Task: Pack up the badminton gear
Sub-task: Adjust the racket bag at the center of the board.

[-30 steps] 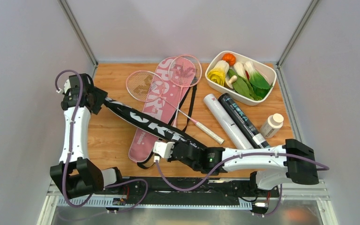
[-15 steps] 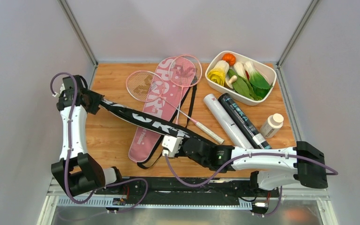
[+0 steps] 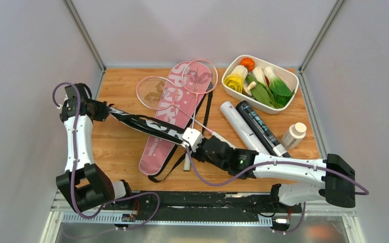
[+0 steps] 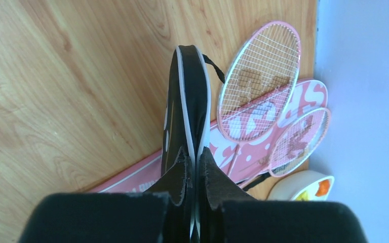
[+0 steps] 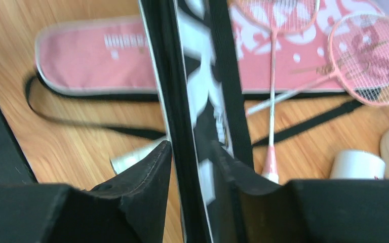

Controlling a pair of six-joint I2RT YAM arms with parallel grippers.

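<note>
The overhead view is the only one that gets the whole layout. At the left of the frame the left hand (image 3: 104,110) has one end of the black cover (image 3: 147,124), which runs diagonally to the right hand (image 3: 196,143) near the middle. Behind it, the pink cover (image 3: 168,117) lies flat on the wooden surface (image 3: 121,147) with two pink rackets (image 3: 154,92) on top. Right of centre, a white tube (image 3: 240,129) and a black tube (image 3: 262,128) lie side by side, with a bowl of toy vegetables (image 3: 260,81) at upper right and a small white bottle (image 3: 294,135) beside them.

The left wrist view shows what the overhead can't: that hand's fingers (image 4: 180,177) are pinched shut on the black cover's thin edge, no gap at all.

The right wrist view is blurry, but its fingers (image 5: 149,172) sit partly spread with the cover running between them. I can't tell if they actually touch it. The end of a racket's handle lies just beyond the left finger.
</note>
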